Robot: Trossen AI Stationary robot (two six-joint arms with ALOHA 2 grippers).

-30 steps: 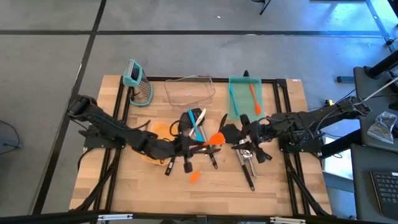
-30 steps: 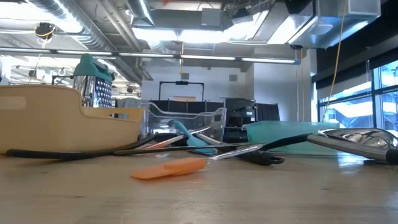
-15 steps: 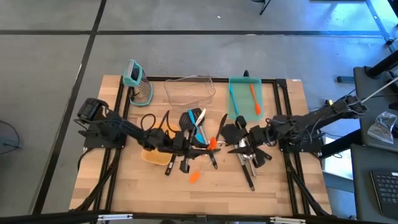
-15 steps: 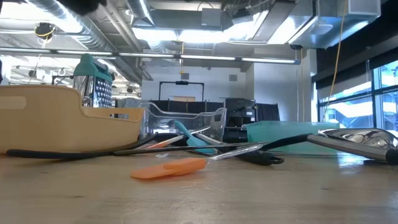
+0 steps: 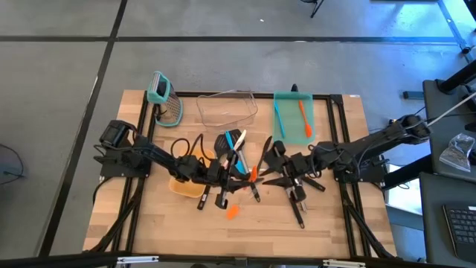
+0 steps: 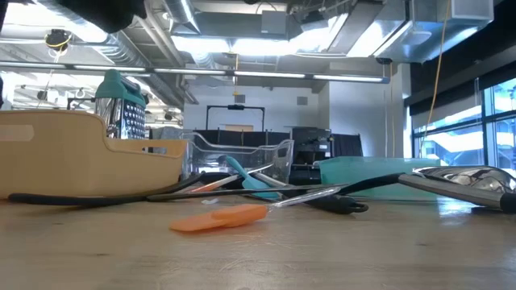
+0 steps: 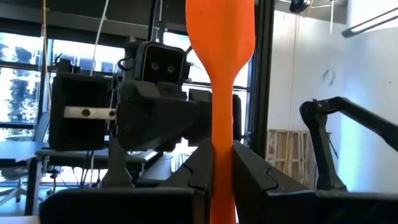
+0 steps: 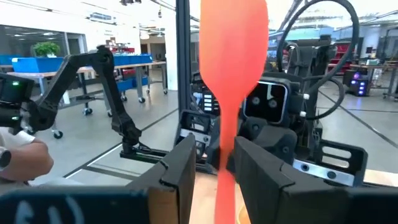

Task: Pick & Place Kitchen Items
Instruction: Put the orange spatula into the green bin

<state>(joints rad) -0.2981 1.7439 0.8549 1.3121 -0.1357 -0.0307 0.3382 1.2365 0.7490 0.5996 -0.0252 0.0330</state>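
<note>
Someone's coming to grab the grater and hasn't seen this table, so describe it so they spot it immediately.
On the wooden table, go to the back corner on the left arm's side, just beside the clear plastic container. The grater is there: the only piece with a perforated metal face and a chunky teal handle, unlike the flat teal tray.

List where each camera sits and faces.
High: above the table, looking straight down; both arms, left end effector and right end effector meeting at the spatula.
Low: tabletop height, level across utensils into the room; only a dark arm part.
Left wrist: on left arm, facing right arm past own fingers.
Right wrist: mirrored, facing left arm.
Shared: both wrist views show the spatula.
</note>
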